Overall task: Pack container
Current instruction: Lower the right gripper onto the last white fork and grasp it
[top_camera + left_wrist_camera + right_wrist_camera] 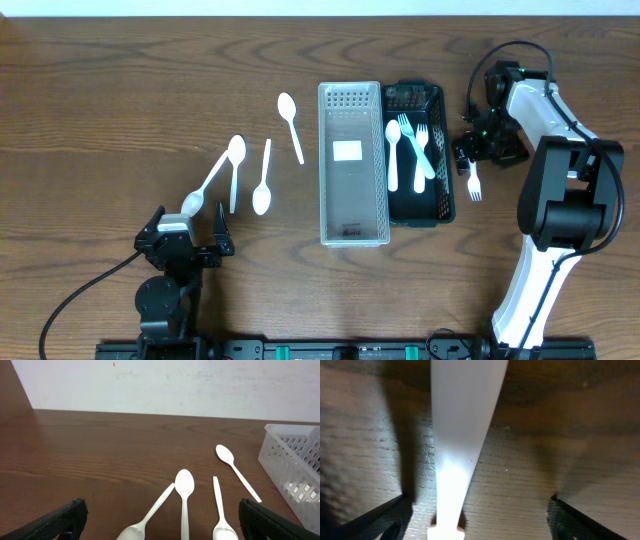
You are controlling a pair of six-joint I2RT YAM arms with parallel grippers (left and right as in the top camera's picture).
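Several white plastic spoons lie on the wood table left of centre: one [290,122], one [263,182], one [235,165] and one [203,192]. The left wrist view shows them too [184,491]. My left gripper [186,243] [167,525] is open and empty, raised just in front of the spoons. A white fork [475,183] lies on the table right of the black basket [443,150]. My right gripper [467,155] [477,520] is open and low over the fork's handle [462,435], which lies between the fingers nearer the left one.
A clear perforated basket [327,165] [292,467] stands at the centre with only a white label in it. The black basket beside it holds a spoon [393,150] and two forks [418,148]. The right arm's base [555,215] stands at the right.
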